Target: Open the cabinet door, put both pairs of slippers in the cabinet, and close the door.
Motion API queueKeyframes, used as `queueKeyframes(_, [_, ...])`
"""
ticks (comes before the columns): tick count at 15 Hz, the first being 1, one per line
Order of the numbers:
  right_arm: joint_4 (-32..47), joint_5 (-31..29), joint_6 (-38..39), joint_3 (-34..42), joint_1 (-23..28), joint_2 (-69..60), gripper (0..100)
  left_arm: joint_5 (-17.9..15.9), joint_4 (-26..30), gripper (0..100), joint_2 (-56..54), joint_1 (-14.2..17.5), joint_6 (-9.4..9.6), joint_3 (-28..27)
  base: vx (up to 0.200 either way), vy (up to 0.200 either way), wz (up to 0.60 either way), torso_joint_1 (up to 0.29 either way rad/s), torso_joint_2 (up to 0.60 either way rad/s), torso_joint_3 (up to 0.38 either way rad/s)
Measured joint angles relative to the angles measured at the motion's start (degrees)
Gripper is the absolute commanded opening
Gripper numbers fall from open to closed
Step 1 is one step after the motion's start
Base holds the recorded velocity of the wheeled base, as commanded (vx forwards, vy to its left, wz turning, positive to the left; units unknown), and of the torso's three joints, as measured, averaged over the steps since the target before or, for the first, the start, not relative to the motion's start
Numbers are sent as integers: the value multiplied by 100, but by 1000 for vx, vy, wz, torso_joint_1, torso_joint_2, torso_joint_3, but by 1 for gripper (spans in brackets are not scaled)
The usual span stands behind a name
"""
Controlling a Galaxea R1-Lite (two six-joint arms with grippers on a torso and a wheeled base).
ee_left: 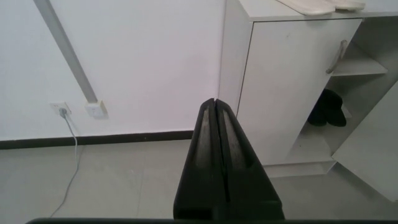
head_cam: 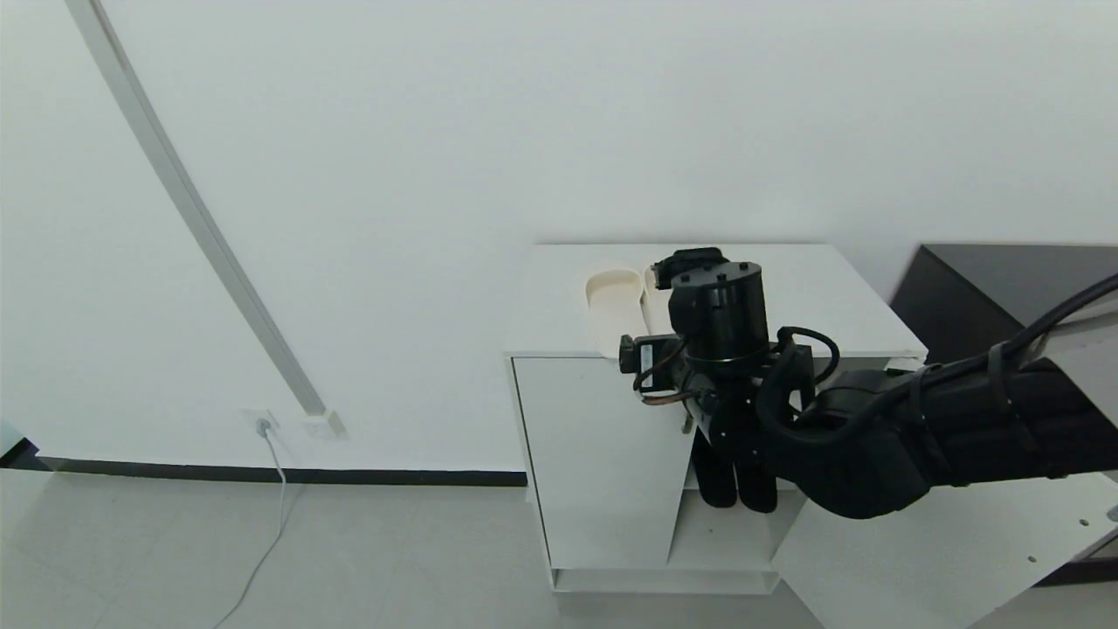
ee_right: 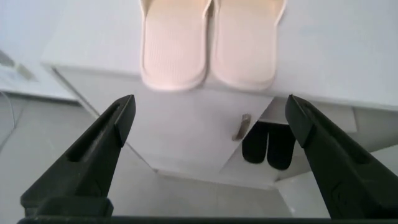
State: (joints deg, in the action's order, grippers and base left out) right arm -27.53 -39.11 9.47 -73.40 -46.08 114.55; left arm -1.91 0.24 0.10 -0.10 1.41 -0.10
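Hovering my right hand (ee_right: 210,106) over the front edge of the cabinet (head_cam: 603,437), I see its fingers spread wide, with nothing between them. The cream slippers (ee_right: 208,43) lie side by side and touching on the cabinet top. Their long axis runs from the cabinet's back to its front, and the near ends poke just over the front edge. From the hand they lie straight ahead and toward the cabinet's back. The gap between the fingers runs across the pair but is narrower than both slippers together.

The right door (head_cam: 917,559) stands open, and the black slippers (ee_right: 268,146) already sit on a low shelf inside. My left hand (ee_left: 216,102) is closed tight on nothing, well off the cabinet's closed-door side. The right arm is clearly the nearer one for the cream pair.
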Motion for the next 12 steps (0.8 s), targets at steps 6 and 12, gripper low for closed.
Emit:
queueKeyframes(6, [-110, -22, 95, 96, 66, -2, 100, -2, 0, 0, 0, 2, -2, 0, 200, 0, 0, 3, -2, 3])
queueKeyframes(12, [-463, 110, 137, 505, 61, 71, 100, 0, 2, 0, 0, 2, -9, 0, 133, 0, 0, 3, 0, 2])
